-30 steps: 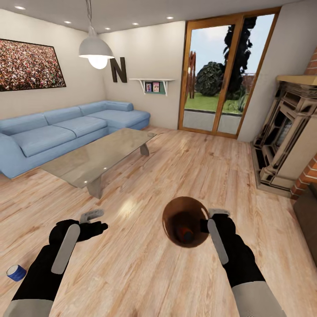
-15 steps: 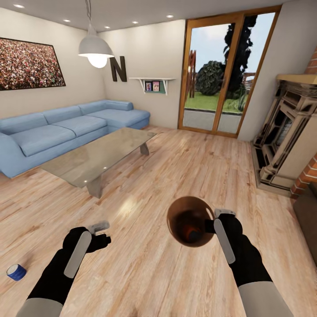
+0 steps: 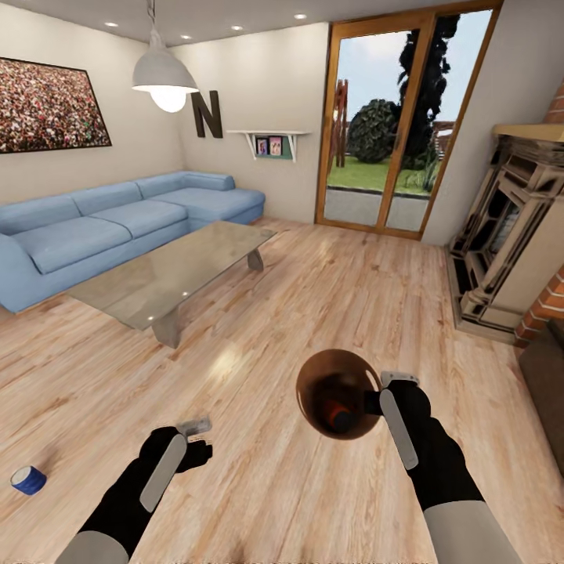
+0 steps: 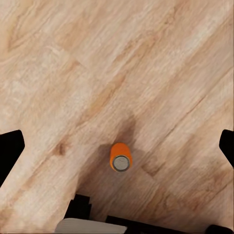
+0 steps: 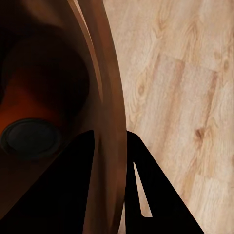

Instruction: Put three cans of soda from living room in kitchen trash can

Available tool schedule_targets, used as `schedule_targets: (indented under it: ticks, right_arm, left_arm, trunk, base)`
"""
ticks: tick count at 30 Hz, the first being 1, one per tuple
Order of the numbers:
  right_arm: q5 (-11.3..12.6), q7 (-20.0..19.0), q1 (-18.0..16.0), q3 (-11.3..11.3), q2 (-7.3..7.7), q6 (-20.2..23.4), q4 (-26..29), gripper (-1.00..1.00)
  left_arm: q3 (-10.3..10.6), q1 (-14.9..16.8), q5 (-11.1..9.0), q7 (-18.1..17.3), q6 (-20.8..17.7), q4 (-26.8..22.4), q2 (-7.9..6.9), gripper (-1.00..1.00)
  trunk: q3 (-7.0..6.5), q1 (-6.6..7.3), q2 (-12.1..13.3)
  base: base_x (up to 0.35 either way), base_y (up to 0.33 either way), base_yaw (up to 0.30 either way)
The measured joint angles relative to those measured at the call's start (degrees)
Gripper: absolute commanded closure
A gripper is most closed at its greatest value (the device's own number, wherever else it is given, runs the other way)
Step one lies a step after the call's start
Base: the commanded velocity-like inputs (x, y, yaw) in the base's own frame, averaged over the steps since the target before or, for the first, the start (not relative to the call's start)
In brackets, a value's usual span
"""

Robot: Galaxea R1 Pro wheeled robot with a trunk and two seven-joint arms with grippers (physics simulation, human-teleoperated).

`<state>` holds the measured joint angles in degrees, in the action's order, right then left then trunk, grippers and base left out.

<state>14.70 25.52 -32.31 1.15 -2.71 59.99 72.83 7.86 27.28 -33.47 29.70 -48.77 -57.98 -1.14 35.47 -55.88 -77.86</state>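
At the far left of the floor a blue soda can is seen standing upright, well apart from everything else. The left gripper (image 3: 197,439) is held well above the wooden floor (image 3: 313,298), its fingers spread wide and holding nothing. In the left wrist view an orange soda can (image 4: 120,157) with a silver top stands upright on the planks between the open fingers, directly below them. A miss is judged possible here: the can is a smooth, narrow cylinder, and if the fingers are closed off-centre it could be tipped and sent rolling across the glossy boards.

Further right, the bin (image 3: 341,392) is held off the floor by the right gripper (image 3: 374,401), whose fingers are clamped across its thin rim. The bin is round, tapered and glossy brown inside, and a reddish-orange can is seen lying in its bottom. With only the rim pinched, the bin is judged liable to swing or slip, and its contents could be spilled if it is tilted.
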Motion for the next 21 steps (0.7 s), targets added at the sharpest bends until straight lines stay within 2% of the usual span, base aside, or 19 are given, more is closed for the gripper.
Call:
schedule_targets:
  ticks: [9,21]
  right_arm:
    - [-0.1,0.0,0.0,0.1,-0.05,0.0,0.0,1.00]
    - [-0.4,0.0,0.1,0.2,-0.09,0.0,0.1,1.00]
  left_arm:
    - [0.4,0.1,0.1,-5.4,3.9,9.3,0.07,-1.00]
    - [0.5,0.1,0.2,-9.4,5.2,11.7,-0.07,-1.00]
  trunk:
    - [0.76,0.00,0.0]
    - [1.54,0.00,0.0]
  base:
    - [0.000,0.000,-0.001]
    - [0.000,0.000,0.000]
